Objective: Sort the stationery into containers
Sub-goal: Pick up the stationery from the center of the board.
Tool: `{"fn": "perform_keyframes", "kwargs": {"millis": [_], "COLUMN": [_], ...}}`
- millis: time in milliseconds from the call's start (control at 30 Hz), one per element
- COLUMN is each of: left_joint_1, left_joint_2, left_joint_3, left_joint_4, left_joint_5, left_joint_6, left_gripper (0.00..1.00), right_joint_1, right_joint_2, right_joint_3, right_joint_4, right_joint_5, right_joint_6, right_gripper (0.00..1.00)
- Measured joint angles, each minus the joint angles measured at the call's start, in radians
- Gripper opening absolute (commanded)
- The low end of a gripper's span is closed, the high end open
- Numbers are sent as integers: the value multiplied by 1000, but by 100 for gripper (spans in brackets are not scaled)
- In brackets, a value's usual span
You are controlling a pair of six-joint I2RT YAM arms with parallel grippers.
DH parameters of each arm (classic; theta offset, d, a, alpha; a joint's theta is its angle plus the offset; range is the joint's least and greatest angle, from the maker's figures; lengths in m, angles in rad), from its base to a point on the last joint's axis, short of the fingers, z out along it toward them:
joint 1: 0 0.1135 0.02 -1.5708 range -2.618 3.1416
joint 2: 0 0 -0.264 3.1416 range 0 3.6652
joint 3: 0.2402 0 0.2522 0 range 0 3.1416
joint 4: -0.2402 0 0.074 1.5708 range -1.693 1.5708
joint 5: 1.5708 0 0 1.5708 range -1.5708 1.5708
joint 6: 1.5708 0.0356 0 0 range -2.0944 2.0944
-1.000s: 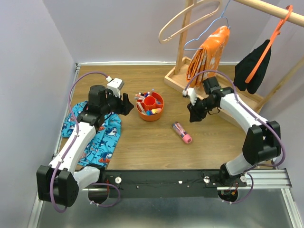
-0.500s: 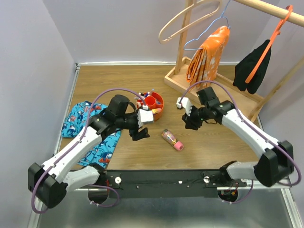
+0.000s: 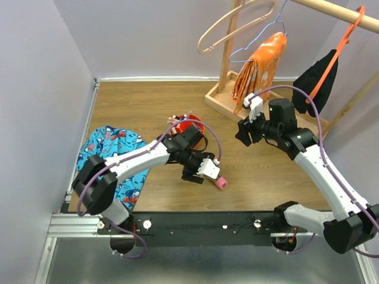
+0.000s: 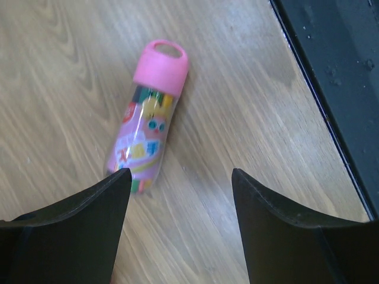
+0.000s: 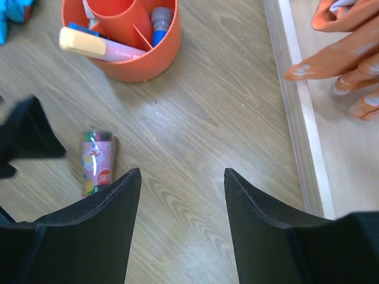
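A clear tube with a pink cap (image 4: 148, 118), packed with coloured pens, lies on the wooden table; it also shows in the top view (image 3: 220, 182) and the right wrist view (image 5: 96, 163). My left gripper (image 4: 177, 177) is open and empty, with its left fingertip at the tube's bottom end. The red-orange bowl (image 5: 142, 68) holds a yellow-capped pink marker (image 5: 100, 47) and a blue one (image 5: 160, 21). In the top view the left arm partly hides the bowl (image 3: 197, 125). My right gripper (image 5: 180, 174) is open and empty, above bare table right of the bowl.
The wooden rack base (image 5: 296, 118) with the hanging orange cloth (image 5: 346, 41) is just behind the right gripper. The blue shark-print cloth (image 3: 112, 154) lies at the left. The black base rail (image 4: 331, 89) runs close to the tube. Hangers (image 3: 237, 23) hang above.
My left arm swung from the left side across to the tube. My right gripper drew back up toward the rack. The tube lies a little nearer the front edge than before.
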Motion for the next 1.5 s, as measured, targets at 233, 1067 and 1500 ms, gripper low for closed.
{"fn": "perform_keyframes", "kwargs": {"millis": [233,1067,1500], "left_joint_1": [-76,-204,-210], "left_joint_2": [160,561,516], "left_joint_3": [175,497,420], "left_joint_4": [-52,-196,-165], "left_joint_5": [-14,-204,-263], "left_joint_6": [73,88,178], "left_gripper": [75,60,64], "right_joint_1": [-10,-87,-92], "right_joint_2": [-71,-127,-127], "right_joint_3": [0,0,0], "right_joint_4": [2,3,20], "right_joint_5": [43,131,130], "right_joint_6": [107,159,166], "right_gripper": [67,67,68]}}
